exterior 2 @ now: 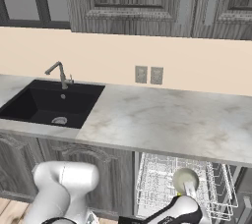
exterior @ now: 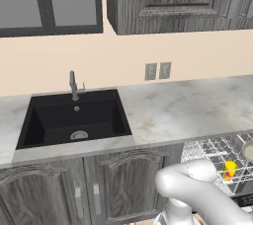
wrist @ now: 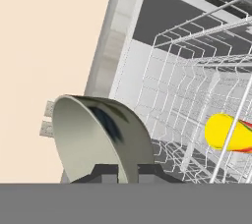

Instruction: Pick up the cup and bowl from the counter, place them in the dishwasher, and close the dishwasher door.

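Kitchen floor level first, because that is where the action is: low at the front of the cabinets the gripper is down over the pulled-out white wire rack of the dishwasher, and its jaws are pinched narrow on the rim of the bowl. From the hand's own angle the bowl stands on edge right against the fingers, pale inside facing out, so it is clearly held, not yet set down. In the right base view the bowl hangs just above the rack wires.

Just beyond it, the cup is already in the rack, standing upright among the wires, near the bowl but apart from it; the left base view shows that yellow cup sitting in the basket too.

So, my read: cup done, bowl placement in hand. The next move calls for easing the bowl down between the wires, clear of the cup, letting go, then drawing the arm back before the door can be swung shut. The door itself I cannot make out well.

Further back, the marbled surface stretches along the wall, with the black sink and its tap away to the left.
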